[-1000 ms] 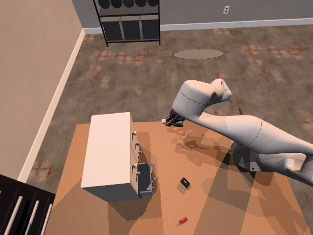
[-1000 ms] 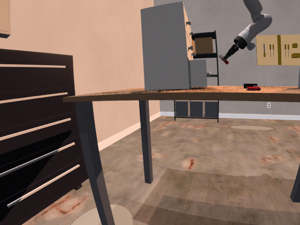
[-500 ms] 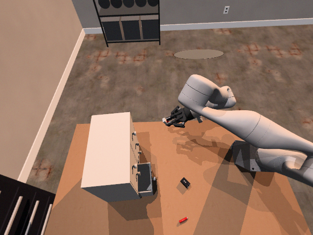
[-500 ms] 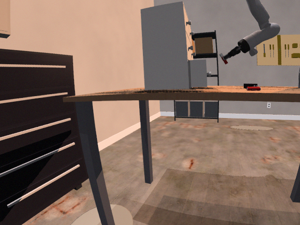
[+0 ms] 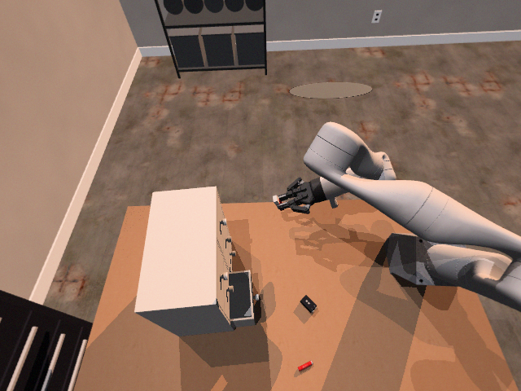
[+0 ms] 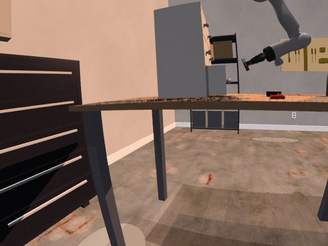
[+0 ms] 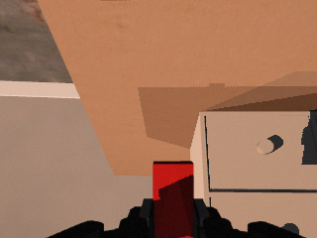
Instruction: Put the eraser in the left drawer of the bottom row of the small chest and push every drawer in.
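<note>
End effector [image 5: 281,201] is gripping the eraser [image 7: 172,198], narrowly closed. Best travelling high toward the open drawer [image 5: 241,297], releasing only when centred over it.

The gripper [image 5: 281,200] clamps the eraser [image 5: 276,199] above the table [image 5: 369,336], well apart from the chest [image 5: 181,257], whose bottom drawer [image 5: 242,298] stands open.
</note>
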{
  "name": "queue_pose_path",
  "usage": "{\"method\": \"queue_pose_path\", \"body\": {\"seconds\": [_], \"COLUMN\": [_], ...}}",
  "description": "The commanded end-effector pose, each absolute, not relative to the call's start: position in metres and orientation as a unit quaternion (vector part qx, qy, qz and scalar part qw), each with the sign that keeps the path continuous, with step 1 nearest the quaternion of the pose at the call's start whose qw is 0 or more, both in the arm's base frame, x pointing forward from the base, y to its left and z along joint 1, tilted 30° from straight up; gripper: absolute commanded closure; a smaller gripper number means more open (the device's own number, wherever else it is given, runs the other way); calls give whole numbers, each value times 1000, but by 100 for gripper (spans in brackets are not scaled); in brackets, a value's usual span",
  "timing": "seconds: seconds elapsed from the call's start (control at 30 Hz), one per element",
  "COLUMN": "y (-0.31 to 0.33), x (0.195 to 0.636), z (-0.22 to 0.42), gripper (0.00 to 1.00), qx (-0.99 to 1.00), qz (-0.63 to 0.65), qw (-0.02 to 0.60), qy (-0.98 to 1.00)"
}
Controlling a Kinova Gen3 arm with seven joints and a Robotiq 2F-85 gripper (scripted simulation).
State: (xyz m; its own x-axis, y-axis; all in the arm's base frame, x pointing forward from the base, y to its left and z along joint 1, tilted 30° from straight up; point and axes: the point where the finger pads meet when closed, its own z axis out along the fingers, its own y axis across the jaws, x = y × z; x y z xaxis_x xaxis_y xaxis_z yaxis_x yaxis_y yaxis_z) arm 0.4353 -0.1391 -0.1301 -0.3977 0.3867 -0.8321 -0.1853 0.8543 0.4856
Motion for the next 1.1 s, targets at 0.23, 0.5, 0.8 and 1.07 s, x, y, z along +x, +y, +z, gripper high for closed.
{"method": "queue_pose_path", "body": {"seconds": [0.23,0.5,0.8,1.07], "y": [-140,-140,-140,-140], "x": [431,431,431,431], "z": [-135,-135,-135,-135], "gripper": [81,81,81,81], "qx": [73,75,75,75], "qz": [261,261,261,261], "qw": [557,563,563,563], "qy": [785,781,780,780]}}
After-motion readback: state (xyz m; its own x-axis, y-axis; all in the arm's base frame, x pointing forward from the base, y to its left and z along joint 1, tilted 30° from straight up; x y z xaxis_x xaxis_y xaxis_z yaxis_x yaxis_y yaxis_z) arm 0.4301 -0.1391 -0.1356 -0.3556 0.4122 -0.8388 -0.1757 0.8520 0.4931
